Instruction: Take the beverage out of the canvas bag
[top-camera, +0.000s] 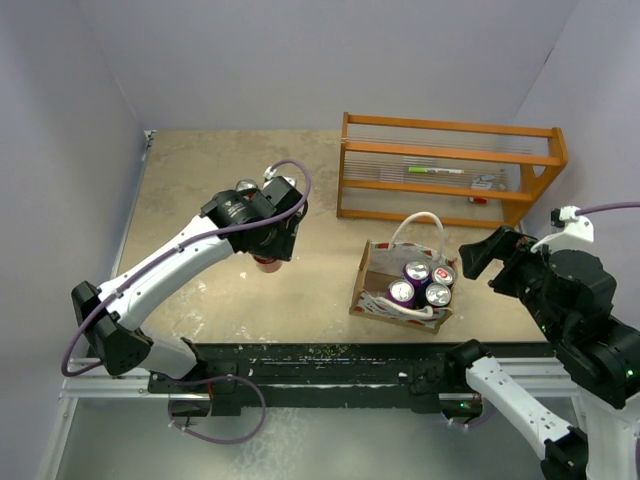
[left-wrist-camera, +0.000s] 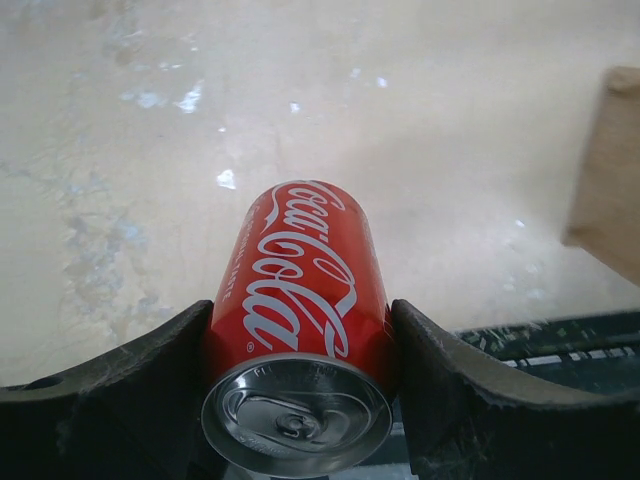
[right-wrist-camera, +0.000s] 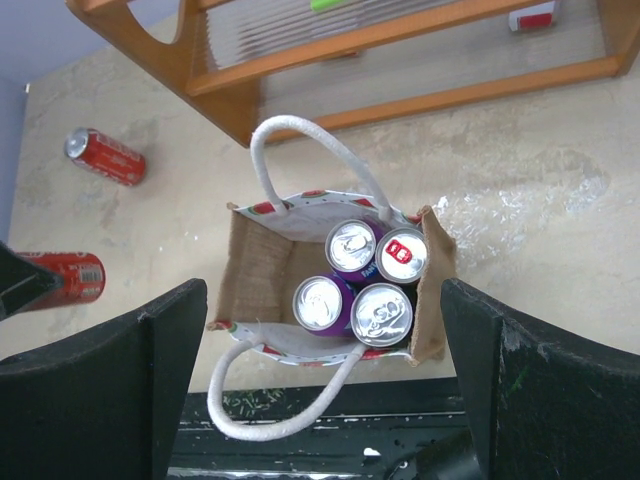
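The task looked partly done. The left hand (top-camera: 267, 250) was clamped on a red cola can (left-wrist-camera: 300, 270), holding it over the tabletop (top-camera: 200, 170) well to the left of the canvas bag (right-wrist-camera: 258, 275), so that drink was already out. A second red can (right-wrist-camera: 104, 157) stood upright farther left, also outside the bag. Four cans (right-wrist-camera: 365, 280) stood upright inside the bag, packed toward its right end, so more lifting may have been left. The right hand (right-wrist-camera: 322, 290) hung to the right of the bag with its jaws wide and gripping nothing.

The held can hung clear of the tabletop. From overhead the second red can was hard to pick out behind the left arm. The orange rack (top-camera: 445, 170) beyond the bag held small items too tiny to name.
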